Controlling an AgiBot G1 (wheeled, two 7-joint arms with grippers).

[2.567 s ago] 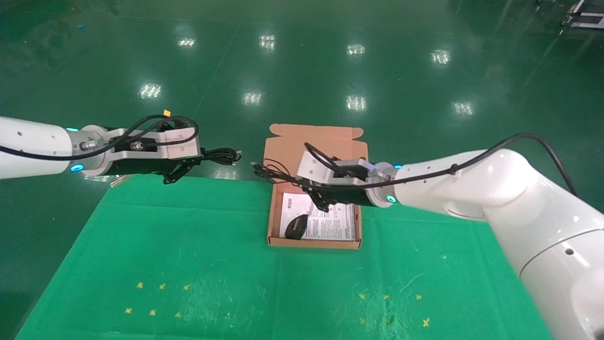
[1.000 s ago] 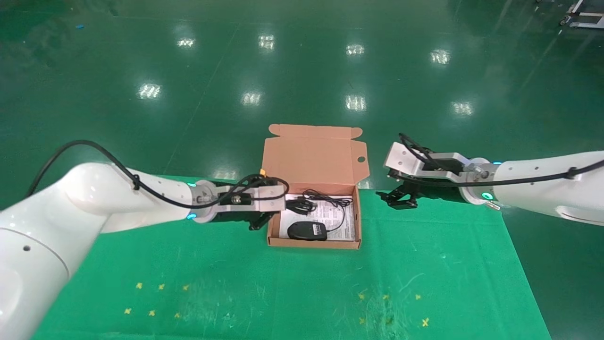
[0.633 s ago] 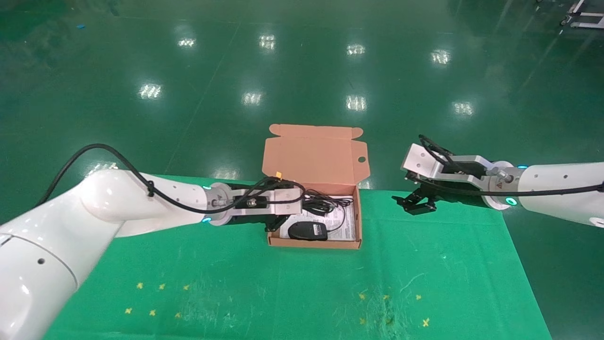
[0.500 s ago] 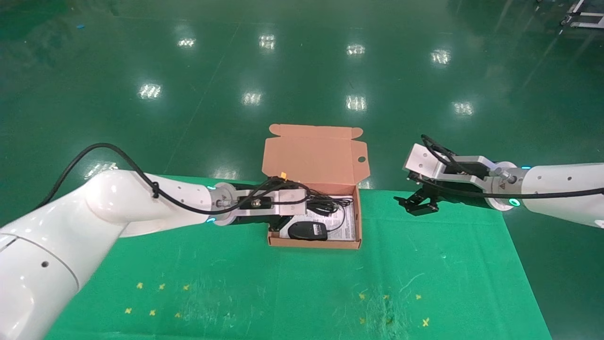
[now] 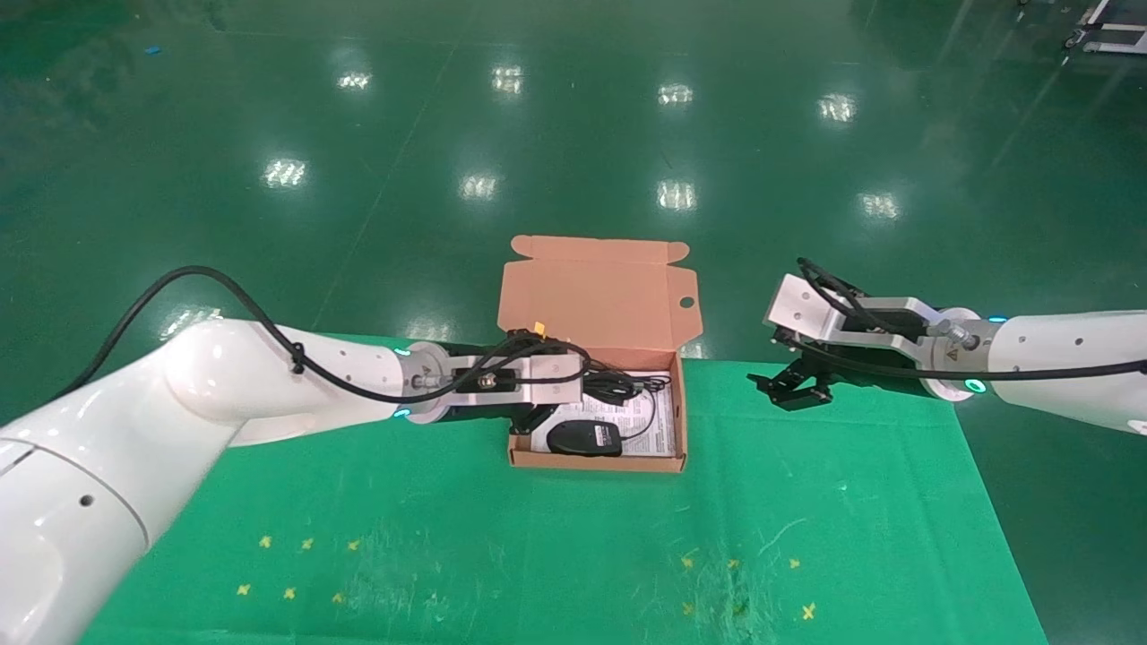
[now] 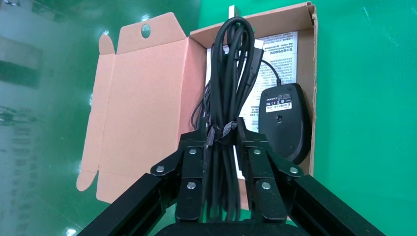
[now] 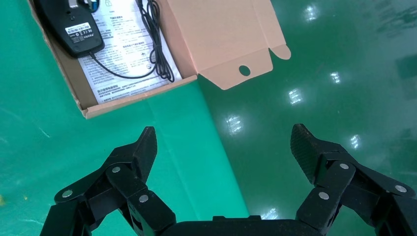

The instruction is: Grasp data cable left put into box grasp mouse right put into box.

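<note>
Left gripper (image 6: pixel 222 162): fingers clamped on data cable (image 6: pixel 231 83), bundle held over box (image 5: pixel 681 421), above mouse (image 5: pixel 584 438) lying inside; risk: released bundle lands on mouse or snags its cord. Right gripper (image 7: pixel 223 152): fingers apart, empty, beside box.

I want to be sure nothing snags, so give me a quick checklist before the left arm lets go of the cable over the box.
1. Left gripper shut on the data cable: ok.
2. Cable bundle above the box interior: ok, but a plug end shows past the far wall in the left wrist view.
3. Lid folded back, box open: ok.
4. Mouse already inside on the printed sheet, leaving room beside it: ok.
5. Mouse cord fully inside the box: ok in the right wrist view.
6. Right gripper open, off to the box's right, out of the way: ok.
</note>
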